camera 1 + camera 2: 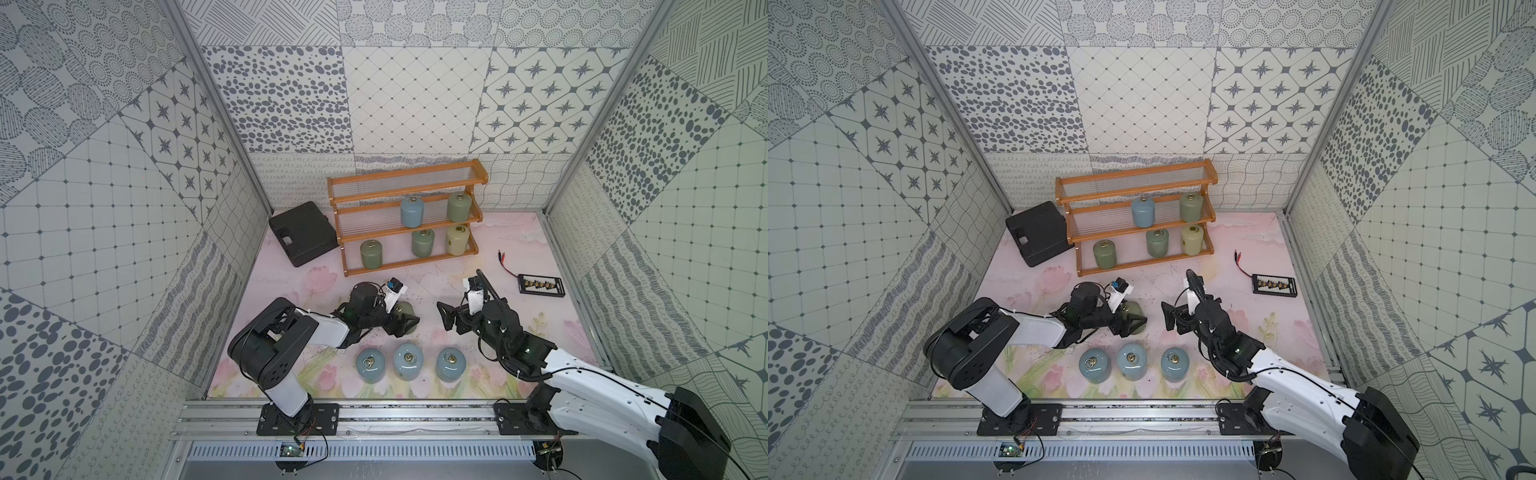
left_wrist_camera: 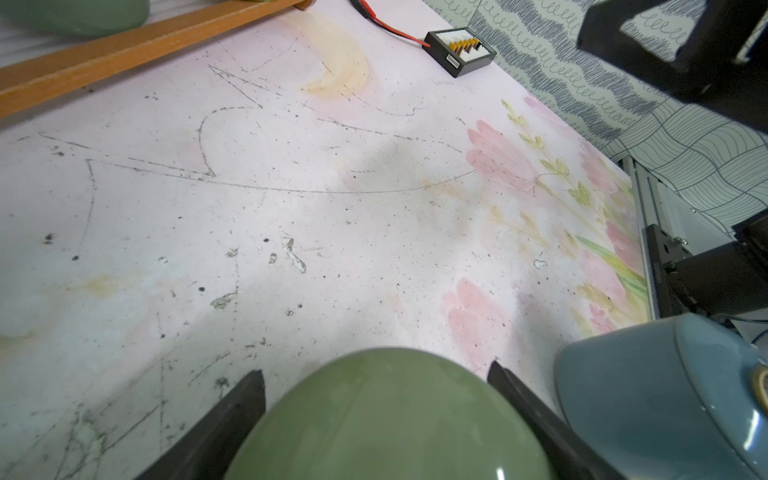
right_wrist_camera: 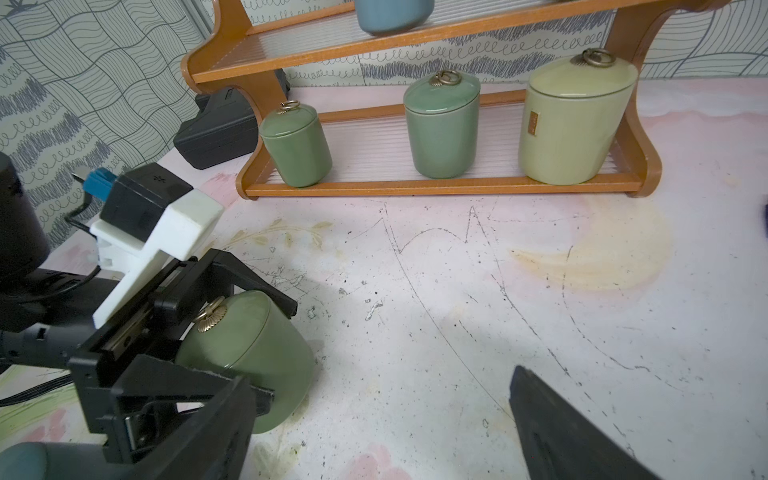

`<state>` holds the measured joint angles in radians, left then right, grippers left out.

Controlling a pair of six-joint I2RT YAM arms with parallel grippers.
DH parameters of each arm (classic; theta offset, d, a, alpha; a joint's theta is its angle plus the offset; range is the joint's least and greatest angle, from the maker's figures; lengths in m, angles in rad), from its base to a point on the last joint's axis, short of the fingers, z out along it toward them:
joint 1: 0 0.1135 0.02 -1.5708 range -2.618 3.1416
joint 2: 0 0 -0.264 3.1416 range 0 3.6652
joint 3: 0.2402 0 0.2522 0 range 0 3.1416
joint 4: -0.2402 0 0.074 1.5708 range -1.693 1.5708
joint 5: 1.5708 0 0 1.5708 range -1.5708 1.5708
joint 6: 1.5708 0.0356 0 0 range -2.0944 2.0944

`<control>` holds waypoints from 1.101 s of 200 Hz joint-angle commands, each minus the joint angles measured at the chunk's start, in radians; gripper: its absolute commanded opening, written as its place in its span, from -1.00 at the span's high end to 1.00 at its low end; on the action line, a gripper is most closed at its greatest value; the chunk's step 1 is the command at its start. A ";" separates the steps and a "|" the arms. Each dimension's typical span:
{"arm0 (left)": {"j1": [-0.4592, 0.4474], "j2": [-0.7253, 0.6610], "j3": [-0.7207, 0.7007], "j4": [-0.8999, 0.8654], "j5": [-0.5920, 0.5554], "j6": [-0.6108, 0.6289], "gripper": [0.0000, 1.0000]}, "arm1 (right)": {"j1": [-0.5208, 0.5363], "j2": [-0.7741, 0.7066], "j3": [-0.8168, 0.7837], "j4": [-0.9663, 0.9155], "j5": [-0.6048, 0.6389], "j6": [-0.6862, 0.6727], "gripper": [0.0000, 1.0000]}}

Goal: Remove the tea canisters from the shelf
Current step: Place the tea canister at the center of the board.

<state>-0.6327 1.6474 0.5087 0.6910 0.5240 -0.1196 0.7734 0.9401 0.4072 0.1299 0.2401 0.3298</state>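
The left gripper (image 2: 374,370) is straddling a sage green canister (image 2: 386,419). One finger is lying along each flank of its body, and I cannot tell whether they are pressing it or standing just off it. The canister appears to be standing upright on the table (image 2: 291,187), with its long axis crossing the fingers' line. Just beside these jaws, three light blue canisters (image 1: 408,360) are sitting in a row. Facing them, the right gripper (image 1: 445,318) is hanging spread wide and empty. Ahead of it and well apart, the shelf (image 3: 440,188) is carrying five more canisters, all upright: three on the lowest tier and two on the middle. The pale yellow canister (image 3: 575,120) is sitting on the right jaws' side, so I judge the right arm better placed for the next pick, coming in level from the front.
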 commanded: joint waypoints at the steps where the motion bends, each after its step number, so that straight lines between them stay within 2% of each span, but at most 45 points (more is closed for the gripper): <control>1: -0.009 -0.017 -0.003 -0.011 -0.006 0.026 -0.75 | -0.002 -0.019 -0.010 0.036 0.011 0.007 -0.99; 176: -0.031 -0.138 0.035 -0.246 -0.053 0.095 -0.74 | -0.003 -0.022 -0.032 0.055 0.007 0.016 -0.99; 220: -0.036 -0.141 0.047 -0.260 -0.050 0.101 -0.74 | -0.002 -0.016 -0.032 0.058 0.007 0.014 -0.99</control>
<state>-0.6609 1.5177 0.5362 0.4603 0.4717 -0.0494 0.7734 0.9398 0.3901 0.1318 0.2398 0.3340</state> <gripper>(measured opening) 0.869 0.995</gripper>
